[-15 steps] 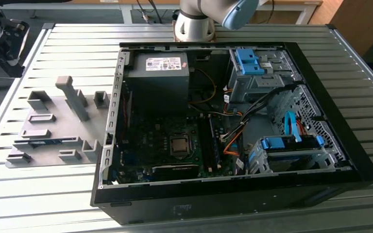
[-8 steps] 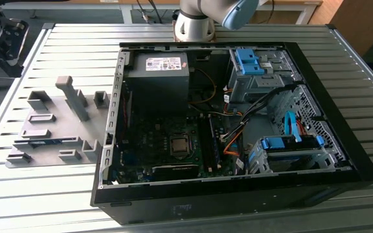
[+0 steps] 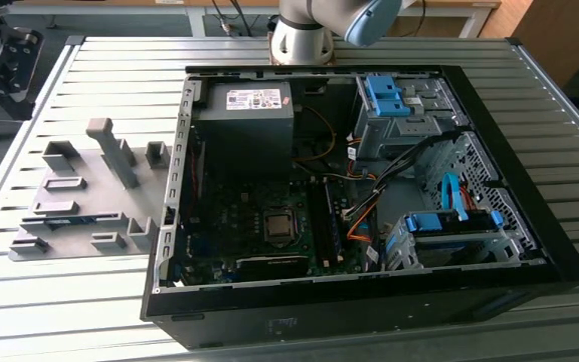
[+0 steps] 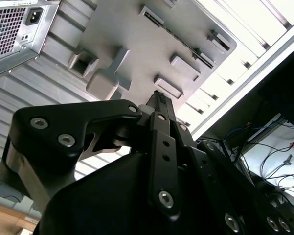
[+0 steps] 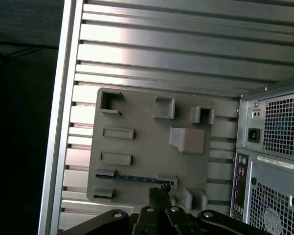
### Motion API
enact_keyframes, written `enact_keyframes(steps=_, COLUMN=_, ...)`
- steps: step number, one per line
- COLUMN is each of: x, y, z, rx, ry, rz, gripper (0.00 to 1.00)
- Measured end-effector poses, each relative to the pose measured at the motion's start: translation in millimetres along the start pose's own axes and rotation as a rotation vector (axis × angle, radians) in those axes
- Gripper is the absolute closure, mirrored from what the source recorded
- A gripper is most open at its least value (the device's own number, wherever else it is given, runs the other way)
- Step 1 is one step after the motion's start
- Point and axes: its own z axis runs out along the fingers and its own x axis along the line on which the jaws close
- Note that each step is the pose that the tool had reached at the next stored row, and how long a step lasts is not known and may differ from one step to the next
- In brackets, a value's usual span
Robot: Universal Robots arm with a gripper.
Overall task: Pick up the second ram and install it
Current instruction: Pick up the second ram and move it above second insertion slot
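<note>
Blue-teal second ram (image 5: 137, 178) on gray holder plate (image 5: 147, 142), well apart from jaws

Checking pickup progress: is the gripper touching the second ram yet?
Apart. In the exterior view the second ram lies in its gray holder with nothing touching it.

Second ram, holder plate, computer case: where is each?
second ram (image 5: 137, 178), first wrist view, its middle
holder plate (image 5: 147, 147), first wrist view, bare flat middle
computer case (image 3: 370, 305), exterior view, black side wall
</note>
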Motion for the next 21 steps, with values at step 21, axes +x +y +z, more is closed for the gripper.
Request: enact_keyframes(steps=21, x=3.3, y=0.1, z=0.7, rx=-0.0061, ry=0.0119, rz=-0.268, gripper=0.89)
